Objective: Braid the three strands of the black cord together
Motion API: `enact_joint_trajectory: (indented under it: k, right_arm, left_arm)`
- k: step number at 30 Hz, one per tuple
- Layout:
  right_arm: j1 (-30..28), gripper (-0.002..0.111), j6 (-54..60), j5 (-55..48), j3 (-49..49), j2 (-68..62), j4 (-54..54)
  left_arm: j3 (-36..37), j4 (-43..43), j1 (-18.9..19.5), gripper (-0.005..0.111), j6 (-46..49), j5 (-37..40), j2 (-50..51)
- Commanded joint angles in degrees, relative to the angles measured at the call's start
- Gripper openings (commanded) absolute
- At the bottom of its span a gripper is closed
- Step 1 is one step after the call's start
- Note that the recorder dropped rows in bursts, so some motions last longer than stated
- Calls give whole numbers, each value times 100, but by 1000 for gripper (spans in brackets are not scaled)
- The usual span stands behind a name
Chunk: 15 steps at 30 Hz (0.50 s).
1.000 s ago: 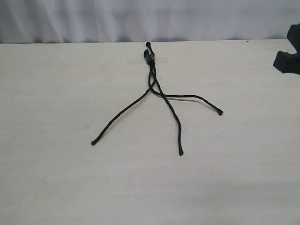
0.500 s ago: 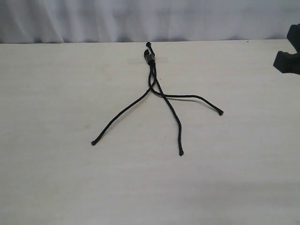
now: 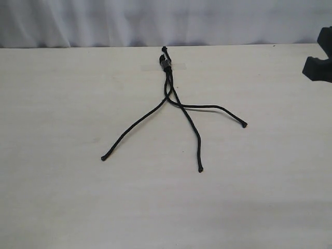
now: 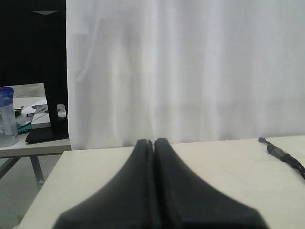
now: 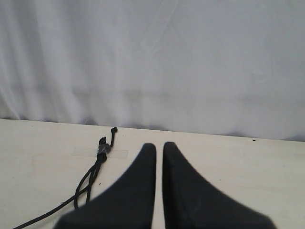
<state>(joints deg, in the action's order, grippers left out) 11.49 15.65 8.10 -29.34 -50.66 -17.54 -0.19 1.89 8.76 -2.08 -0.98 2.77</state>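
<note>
In the exterior view we count one black cord on the bench, its bound end taped at the far side, with three strands fanning nearer. In the left wrist view, the left claw hovers closed and empty. In the right wrist view, the right claw is likewise closed and empty, near the cord.

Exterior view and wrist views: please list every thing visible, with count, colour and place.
table: one, pale, fills the foreground
curtain: one, white, behind the table
black cord: one, black, far middle of the table, bound end taped down
three strands: three, black, fanning from the bound end toward the near side
clear tape: one strip, clear, over the bound end
bottle: one, clear with blue top, on a grey side table
left gripper: one, black, over the table, shut, empty
right gripper: one, black, over the table, shut, empty
</note>
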Motion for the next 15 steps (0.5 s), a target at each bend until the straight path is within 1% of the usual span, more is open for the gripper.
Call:
enact_joint_trajectory:
  k: [1,3,7,8,9,13,15]
  right_arm:
    - [-12,4,-13,63,26,22,-16]
    - [-12,4,-13,63,26,22,-16]
    - [-12,4,-13,82,26,22,-16]
    - [-12,4,-13,82,26,22,-16]
    - [-12,4,-13,82,26,22,-16]
    - [-12,4,-13,69,26,22,-16]
    - [-12,4,-13,69,26,22,-16]
  left_arm:
    - [19,656,22,0,-679,174,-241]
    - [19,621,10,0,-679,494,-277]
    - [19,577,-16,0,-679,541,-277]
    - [19,450,-15,0,-632,541,-277]
    - [19,347,-15,0,-533,541,-277]
    - [19,-249,-15,0,340,541,-277]
    - [19,-283,-15,0,431,541,-277]
